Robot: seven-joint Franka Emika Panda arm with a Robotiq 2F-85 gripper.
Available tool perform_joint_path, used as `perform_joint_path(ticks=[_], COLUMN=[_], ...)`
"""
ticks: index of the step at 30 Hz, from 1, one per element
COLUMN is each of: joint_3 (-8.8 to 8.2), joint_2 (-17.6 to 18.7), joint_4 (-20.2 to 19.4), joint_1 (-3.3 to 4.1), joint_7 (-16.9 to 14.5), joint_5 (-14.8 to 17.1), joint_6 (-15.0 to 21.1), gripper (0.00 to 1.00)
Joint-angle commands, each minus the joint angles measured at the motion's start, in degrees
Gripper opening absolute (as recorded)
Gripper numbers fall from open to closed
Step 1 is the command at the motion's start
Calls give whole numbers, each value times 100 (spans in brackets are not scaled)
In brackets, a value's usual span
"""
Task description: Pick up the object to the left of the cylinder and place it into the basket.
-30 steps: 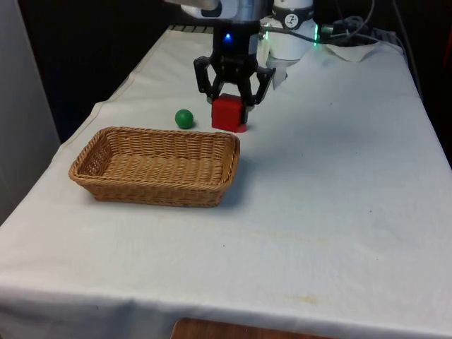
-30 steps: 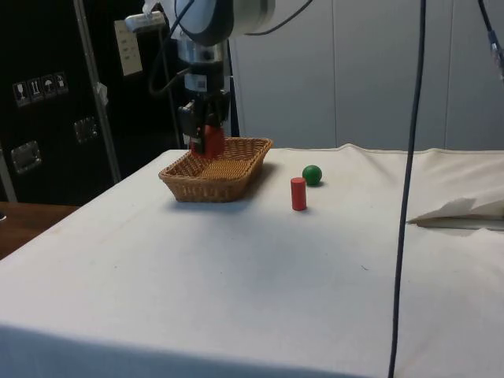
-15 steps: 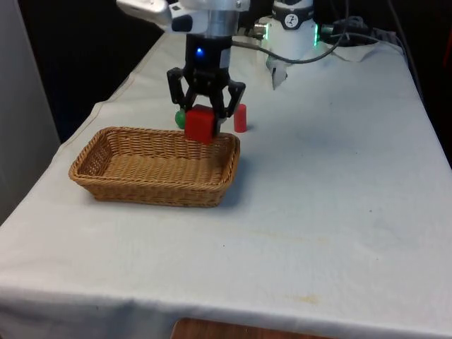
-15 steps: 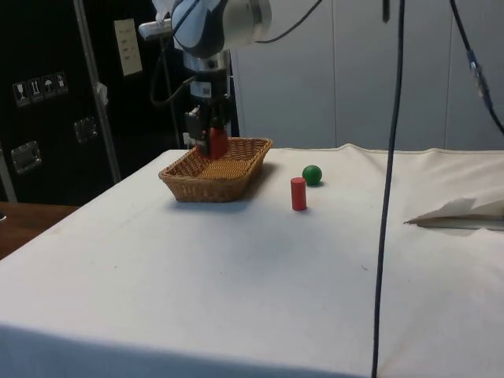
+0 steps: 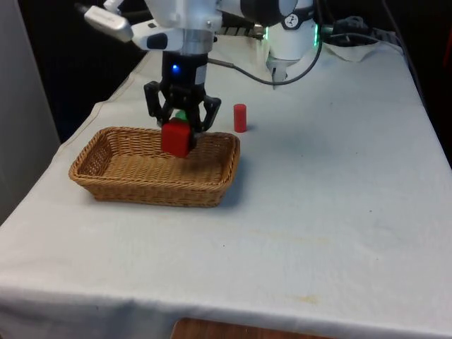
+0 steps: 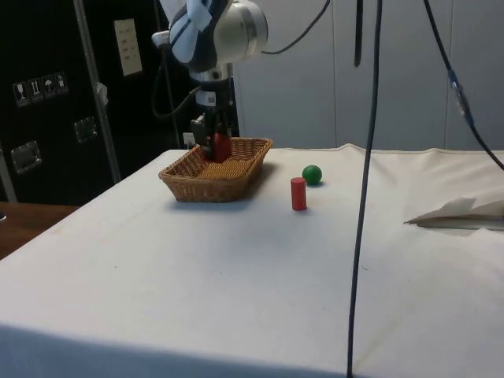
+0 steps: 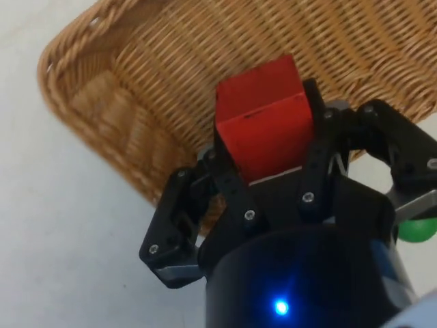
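On the white cloth sits a wicker basket (image 5: 113, 176). Above its far rim, the black gripper (image 5: 176, 131) holds a red cube (image 5: 176, 138) clamped between its fingers. Beyond stand a small red cylinder (image 5: 240, 118) and a green ball (image 6: 312, 175).

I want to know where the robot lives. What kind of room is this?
Probably a robot lab or test room. A table under a white cloth holds a few small practice things: a basket, a red cylinder, and a red block in the gripper. Cables hang down.
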Motion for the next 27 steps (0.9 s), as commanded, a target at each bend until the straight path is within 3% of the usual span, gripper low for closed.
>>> perform_joint_path(ticks=[1, 4, 5, 6, 13, 14, 15, 17, 20, 24, 25, 26, 27], joint_3=[52, 0, -74, -6, -69, -149, -80, -120, -235, -332, -321, -338, -344], joint_2=[63, 229, 212, 275, 647, 642, 693, 779, 905, 945, 928, 928, 928], joint_4=[74, 160, 92, 183, 458, 395, 498, 579, 693, 699, 710, 710, 705], joint_1=[-115, -172, -69, -189, -315, -212, -327, -350, -338, -286, -309, -304, -304], joint_7=[-149, -390, -321, -453, -911, -859, -963, -1066, -1232, -1249, -1278, -1278, -1278], joint_5=[109, 350, 309, 418, 991, 968, 1066, 1209, 1438, 1484, 1495, 1495, 1495], joint_6=[-23, -34, 0, -46, -252, -201, -292, -384, -550, -596, -613, -619, -613], gripper=[0, 0, 0, 0, 0, 0, 0, 0, 0, 3, 3, 22, 31])
